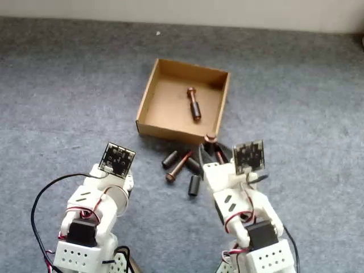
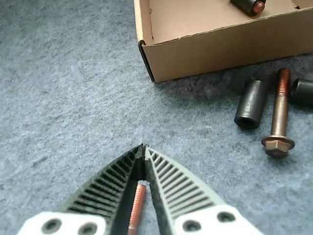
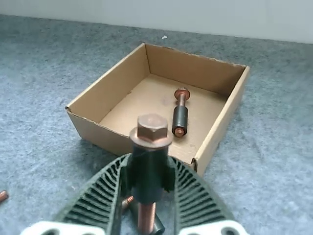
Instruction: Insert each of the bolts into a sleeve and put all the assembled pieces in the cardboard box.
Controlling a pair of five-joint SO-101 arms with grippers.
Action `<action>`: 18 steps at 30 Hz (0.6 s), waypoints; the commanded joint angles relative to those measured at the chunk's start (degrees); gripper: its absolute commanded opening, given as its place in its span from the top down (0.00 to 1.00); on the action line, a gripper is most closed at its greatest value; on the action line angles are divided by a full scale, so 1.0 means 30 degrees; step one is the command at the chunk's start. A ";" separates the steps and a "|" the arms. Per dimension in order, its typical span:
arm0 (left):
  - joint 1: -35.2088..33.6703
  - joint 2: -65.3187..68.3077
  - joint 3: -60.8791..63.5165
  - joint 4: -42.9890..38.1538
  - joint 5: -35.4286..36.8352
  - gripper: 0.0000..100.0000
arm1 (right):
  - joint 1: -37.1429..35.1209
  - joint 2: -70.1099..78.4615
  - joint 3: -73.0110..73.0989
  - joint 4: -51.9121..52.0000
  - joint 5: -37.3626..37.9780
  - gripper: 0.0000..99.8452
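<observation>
The cardboard box [image 1: 149, 94] lies open beyond both arms, with one assembled bolt-and-sleeve piece [image 1: 194, 104] on its floor. My right gripper [image 3: 149, 166] is shut on a black sleeve [image 3: 148, 183] that has a copper bolt [image 3: 151, 131] through it, head up, held upright just outside the box's near wall [image 3: 112, 137]. My left gripper [image 2: 143, 148] is shut on nothing, above a copper bolt [image 2: 138, 205] whose threaded shank shows between the fingers; it hovers over carpet short of the box's near corner [image 2: 146, 58].
On the carpet between the arms lie a loose bolt [image 1: 178, 166] and three black sleeves [image 1: 169, 159], [image 1: 193, 166], [image 1: 194, 185]. From the left wrist, one sleeve [image 2: 251, 104] and the bolt [image 2: 279, 117] lie side by side. Grey carpet spreads around.
</observation>
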 commanded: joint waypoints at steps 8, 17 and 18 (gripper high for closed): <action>-0.0190 -0.0044 0.0366 -0.0117 -0.0176 0.99 | 0.0278 1.1736 -0.7429 -0.4791 0.0352 1.00; -0.0190 -0.0044 0.0366 -0.0117 -0.0176 0.99 | 0.0806 1.9443 -1.0212 -1.0300 0.0469 1.00; -0.0190 -0.0044 0.0366 -0.0117 -0.0176 0.99 | 0.0864 2.0205 -1.0593 -1.0564 0.0469 1.00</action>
